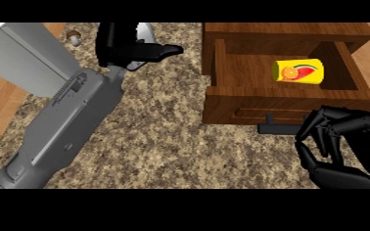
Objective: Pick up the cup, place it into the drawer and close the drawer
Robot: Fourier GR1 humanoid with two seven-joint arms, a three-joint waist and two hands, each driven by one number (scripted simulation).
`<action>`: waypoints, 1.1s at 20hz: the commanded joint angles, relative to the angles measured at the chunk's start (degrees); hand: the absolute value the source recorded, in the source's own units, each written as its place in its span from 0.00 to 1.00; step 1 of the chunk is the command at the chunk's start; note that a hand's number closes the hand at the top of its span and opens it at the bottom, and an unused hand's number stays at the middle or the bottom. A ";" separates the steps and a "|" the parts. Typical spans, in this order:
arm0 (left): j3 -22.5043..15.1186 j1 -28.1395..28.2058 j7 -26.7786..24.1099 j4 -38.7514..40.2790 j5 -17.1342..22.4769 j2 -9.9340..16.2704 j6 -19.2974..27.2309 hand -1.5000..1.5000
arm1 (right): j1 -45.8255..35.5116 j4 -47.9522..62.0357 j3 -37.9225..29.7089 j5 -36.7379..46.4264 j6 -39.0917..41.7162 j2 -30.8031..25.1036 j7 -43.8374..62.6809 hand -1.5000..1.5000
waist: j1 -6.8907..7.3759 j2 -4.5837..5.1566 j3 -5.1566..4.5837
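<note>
A yellow cup (pixel 298 71) lies in the open drawer (pixel 278 103); the right hand (pixel 332 149), fingers curled and empty, hovers near its front, left hand (pixel 130 49) open above the table (pixel 173 137)

The cup (pixel 298 71) is yellow, with a fruit picture of an orange slice and a watermelon wedge on its side. It lies tipped over inside the drawer (pixel 217 63), right of the drawer's middle and close to its right wall. The drawer is brown wood and stands pulled open, its front panel nearest the viewer, with a dark handle (pixel 274 127) on that panel.
</note>
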 commanded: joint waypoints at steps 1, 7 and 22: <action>0.19 11.53 0.18 -11.35 -0.56 4.05 0.53 0.00 | -1.06 5.17 -1.18 3.45 -0.20 -0.38 -2.56 1.00 | -0.01 0.14 0.03; 5.31 21.34 -0.74 -15.36 2.56 9.80 -8.21 0.00 | -1.33 4.78 7.38 17.74 -0.69 -1.37 -4.88 1.00 | -0.61 0.47 -0.02; 13.18 37.69 -1.42 -24.42 2.65 14.99 -17.38 0.00 | -10.13 34.69 17.58 46.75 -13.03 0.11 -18.85 0.00 | -1.10 0.52 0.03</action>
